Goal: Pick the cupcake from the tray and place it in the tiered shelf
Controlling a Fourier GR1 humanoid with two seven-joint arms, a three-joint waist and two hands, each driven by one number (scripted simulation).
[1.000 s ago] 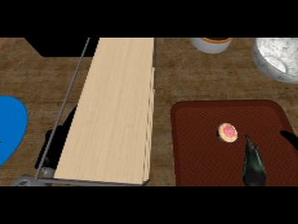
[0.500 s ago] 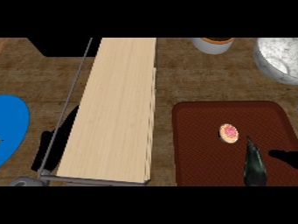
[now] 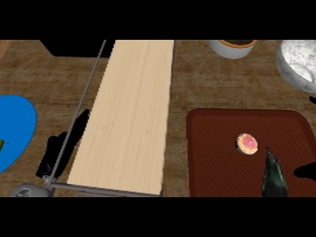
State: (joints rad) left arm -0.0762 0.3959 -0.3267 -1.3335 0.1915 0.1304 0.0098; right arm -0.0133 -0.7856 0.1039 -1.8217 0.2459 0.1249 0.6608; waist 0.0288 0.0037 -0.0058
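Your right hand (image 3: 275, 178) is showing, coming in at the right edge of the tray (image 3: 215, 176) as a black shape. It is holding nothing, and you cannot tell from here how far its fingers are spread, so be checking that before you close. Your left hand is showing too, at the left side of the shelf. You are still approaching, with the pickup not yet made. The cupcake is sitting upright on the tray, pink top facing up, near the tray's middle and apart from its rim. I would be bringing the hand over it from the right side, straddling its sides rather than pressing on the frosting. Left of the tray, the tiered shelf (image 3: 126, 115) is running away from you as a long pale board on a thin metal frame; that is your target. Beyond the tray, a marbled bowl (image 3: 307, 65) and a small cup (image 3: 234, 46) are standing on the table (image 3: 187, 88), so be lifting well clear before swinging left.
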